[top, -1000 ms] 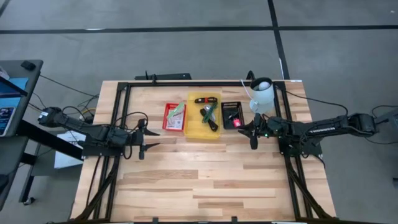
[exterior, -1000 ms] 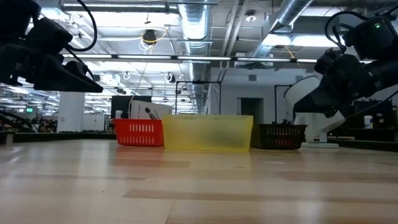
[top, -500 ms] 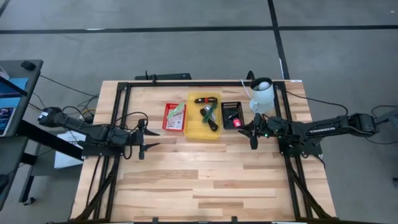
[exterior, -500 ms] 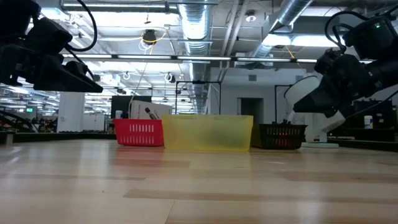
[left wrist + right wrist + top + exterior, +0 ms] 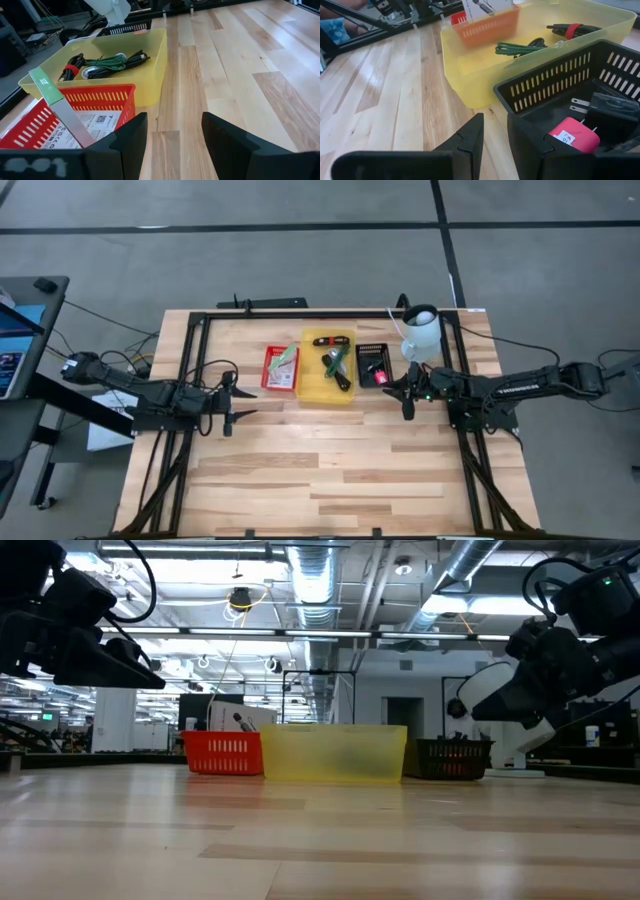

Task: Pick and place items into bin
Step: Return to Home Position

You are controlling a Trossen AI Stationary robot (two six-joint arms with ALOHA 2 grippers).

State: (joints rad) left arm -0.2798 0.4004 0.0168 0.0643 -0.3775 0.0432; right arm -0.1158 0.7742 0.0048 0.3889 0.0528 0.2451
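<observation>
Three bins stand in a row on the far half of the table. The red basket (image 5: 280, 368) holds a white printed packet (image 5: 92, 125) and a green-topped card (image 5: 52, 95). The yellow bin (image 5: 330, 366) holds a green cable (image 5: 102, 66) and dark cables (image 5: 570, 30). The black basket (image 5: 373, 364) holds a pink-red piece (image 5: 572, 136) and a black plug block (image 5: 605, 107). My left gripper (image 5: 238, 412) hangs open, on the near side of the red basket. My right gripper (image 5: 404, 393) is mostly shut by the black basket's near right corner. Both are raised off the table.
A white rounded device (image 5: 421, 332) stands at the table's far right, behind the black basket. A black frame (image 5: 190, 330) runs along the table's edges. The near half of the wooden table (image 5: 320, 470) is bare wood.
</observation>
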